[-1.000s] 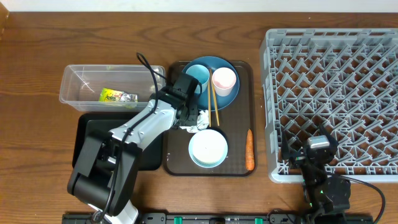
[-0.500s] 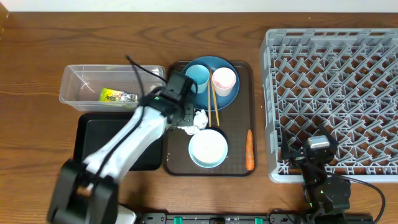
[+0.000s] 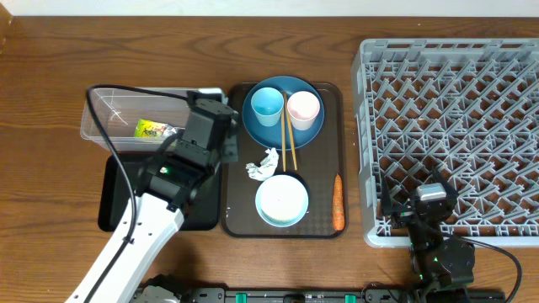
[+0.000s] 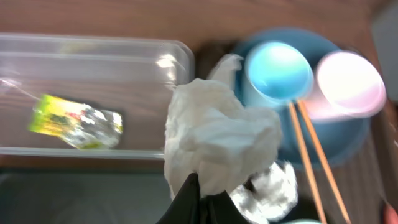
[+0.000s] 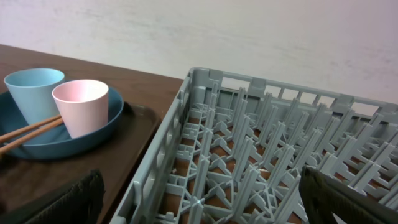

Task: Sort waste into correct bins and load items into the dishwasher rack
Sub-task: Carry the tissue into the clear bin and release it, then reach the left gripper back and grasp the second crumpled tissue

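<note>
My left gripper [image 4: 199,186] is shut on a crumpled white napkin [image 4: 214,134] and holds it above the clear tub's [image 3: 101,126] right end; the tub holds the yellow-green wrapper [image 3: 158,130]. In the overhead view the gripper [image 3: 219,145] hides that napkin. Another napkin [image 3: 263,164] lies on the brown serving tray [image 3: 238,223], near the white bowl [image 3: 281,200] and the carrot [image 3: 338,203]. The dark-blue plate [image 3: 307,130] carries the light-blue cup [image 3: 267,105], the pink cup [image 3: 303,108] and the chopsticks [image 3: 288,143]. My right gripper [image 5: 205,199] is open and empty at the front left corner of the grey rack [image 3: 455,126].
The black tray [image 3: 114,202] lies in front of the clear tub, partly under my left arm. The brown serving tray sits between the bins and the rack. Bare wooden table surrounds them.
My left gripper has lifted one napkin off the brown tray and moved left toward the clear tub. One napkin stays on the tray. The right arm has not moved.
</note>
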Robot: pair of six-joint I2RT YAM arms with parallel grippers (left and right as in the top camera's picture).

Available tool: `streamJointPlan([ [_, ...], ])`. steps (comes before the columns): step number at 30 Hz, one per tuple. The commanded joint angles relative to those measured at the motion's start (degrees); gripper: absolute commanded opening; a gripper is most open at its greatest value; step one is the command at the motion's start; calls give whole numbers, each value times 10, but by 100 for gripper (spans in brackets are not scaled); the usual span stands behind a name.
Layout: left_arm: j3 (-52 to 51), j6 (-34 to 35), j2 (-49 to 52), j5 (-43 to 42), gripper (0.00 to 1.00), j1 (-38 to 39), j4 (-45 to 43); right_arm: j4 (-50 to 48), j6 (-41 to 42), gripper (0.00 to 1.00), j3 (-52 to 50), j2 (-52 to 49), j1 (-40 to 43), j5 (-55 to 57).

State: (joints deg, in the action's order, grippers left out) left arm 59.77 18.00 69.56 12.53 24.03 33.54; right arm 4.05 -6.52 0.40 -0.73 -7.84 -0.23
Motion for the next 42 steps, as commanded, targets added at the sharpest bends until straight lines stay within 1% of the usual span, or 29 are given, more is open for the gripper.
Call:
streamJointPlan([
  [1,13,-2,17,56,6,-35,-21,2,-4,99,-1,0,-4,0],
  [5,13,1,59,55,6,-84,-51,2,-4,99,-1,0,-4,0],
  [8,13,1,110,29,6,-121,-69,2,-4,99,-1,0,-4,0],
  [13,13,3,172,-35,7,-157,-89,2,-4,99,-1,0,-4,0],
  [16,13,3,184,-42,8,-166,-99,2,-4,99,-1,0,-4,0],
  [17,13,3,184,-42,14,-168,-99,2,-4,99,-1,0,-4,0],
  [18,13,3,183,-42,27,-170,-101,2,-4,99,-1,0,-4,0],
  [19,13,3,183,-42,48,-171,-102,2,-4,99,-1,0,-4,0],
  [20,13,3,183,-42,60,-173,-103,2,-4,99,-1,0,-4,0],
  [21,13,3,182,-42,64,-173,-103,2,-4,99,-1,0,-4,0],
  [24,13,3,171,-46,71,-172,-96,2,-4,99,-1,0,-4,0],
  [26,13,3,156,-58,72,-172,-86,2,-4,99,-1,0,-4,0],
  [28,13,3,132,-90,73,-172,-67,2,-4,99,-1,0,-4,0],
  [33,13,3,56,-254,74,-171,-13,2,-4,99,-1,0,-4,0],
  [34,13,3,44,-272,73,-169,-5,2,-4,99,-1,0,-4,0],
  [38,13,3,18,-315,73,-153,43,2,-4,99,-1,0,-4,0],
  [42,7,2,26,-313,73,-119,86,2,-4,99,-1,0,-4,0],
])
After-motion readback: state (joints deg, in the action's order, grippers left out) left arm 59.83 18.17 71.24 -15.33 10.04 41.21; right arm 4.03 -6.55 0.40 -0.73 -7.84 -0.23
